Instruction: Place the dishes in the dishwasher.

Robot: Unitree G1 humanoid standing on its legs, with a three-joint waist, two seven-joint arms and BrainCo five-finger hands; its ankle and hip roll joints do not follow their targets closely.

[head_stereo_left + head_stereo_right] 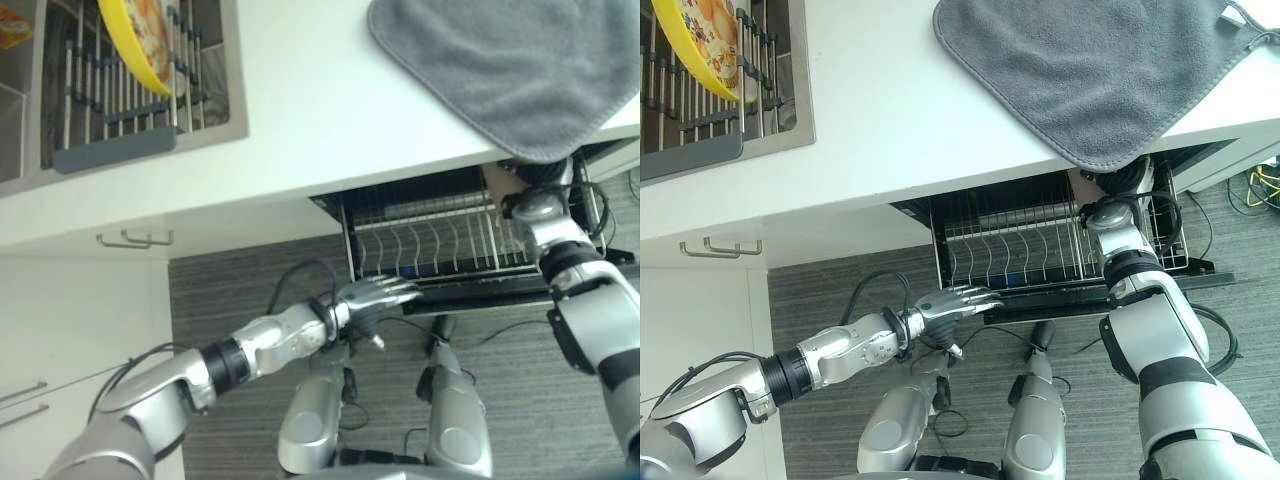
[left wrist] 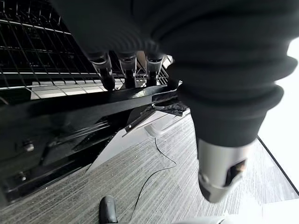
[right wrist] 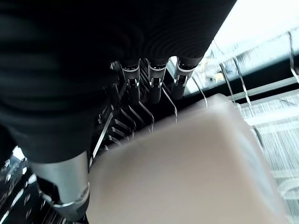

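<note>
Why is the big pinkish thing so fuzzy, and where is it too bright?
Right wrist view: the pale cup in the right hand sits very close to the camera, so it blurs. Left wrist view: white glare beside the left hand. Eye views: the dishwasher rack lies in the counter's shadow.

Head views bright and evenly lit, white counter [image 1: 320,110] near blown out, dishwasher rack [image 1: 440,240] in shade under it. Right wrist view: pale cup [image 3: 187,172] blurred, glare upper right. Left wrist view dim, washed-out white at right edge.
</note>
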